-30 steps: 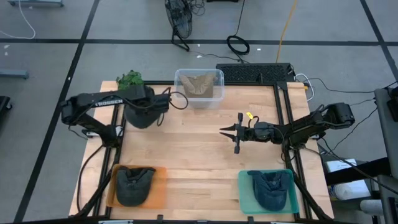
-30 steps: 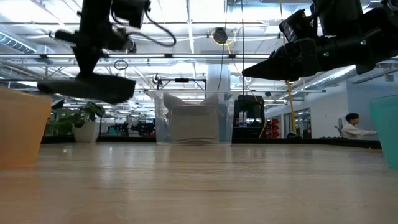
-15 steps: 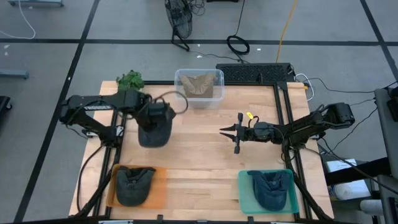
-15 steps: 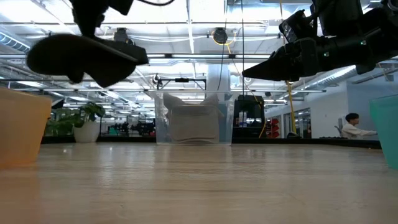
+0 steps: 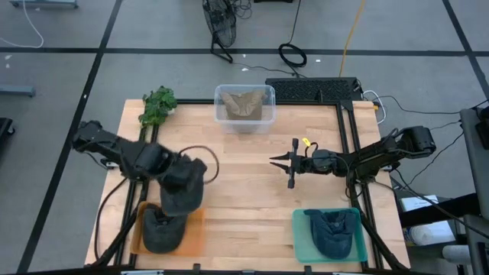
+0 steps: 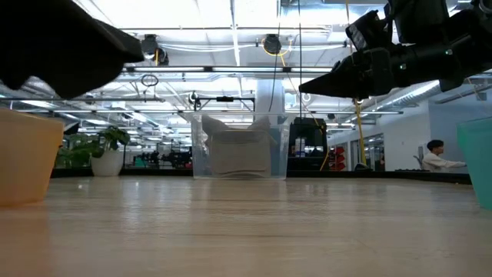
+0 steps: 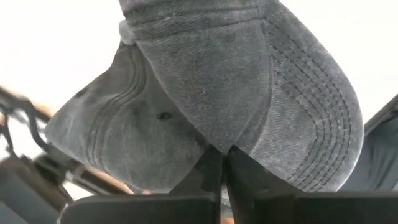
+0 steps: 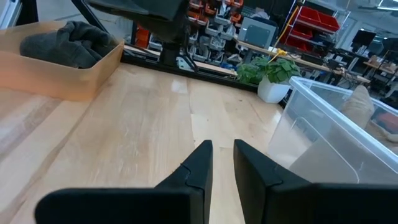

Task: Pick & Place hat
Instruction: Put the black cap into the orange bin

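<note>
A dark grey hat hangs in the air over the far right part of the orange tray, with my left gripper shut on it. In the low view the hat shows large at the upper left, well clear of the table. Another dark hat lies in the orange tray. My right gripper hovers level above the table's middle right, open, with nothing between its fingers. My left gripper pinches the hat's edge between its two shut fingers, where the stitched brim meets the crown. The gripper comes from above, pointing down. The hat hangs below it, lifted clear of table and tray.
A clear bin with a tan hat stands at the far middle. A green tray with a dark blue hat sits at the near right. A green plant stands at the far left corner. Bare wood lies between the trays.
My left gripper has carried the dark grey hat from the table's far left toward the near edge, first drifting right, and has risen somewhat. The hat has turned about on the way and now hangs over the orange tray. The grip has stayed shut.
</note>
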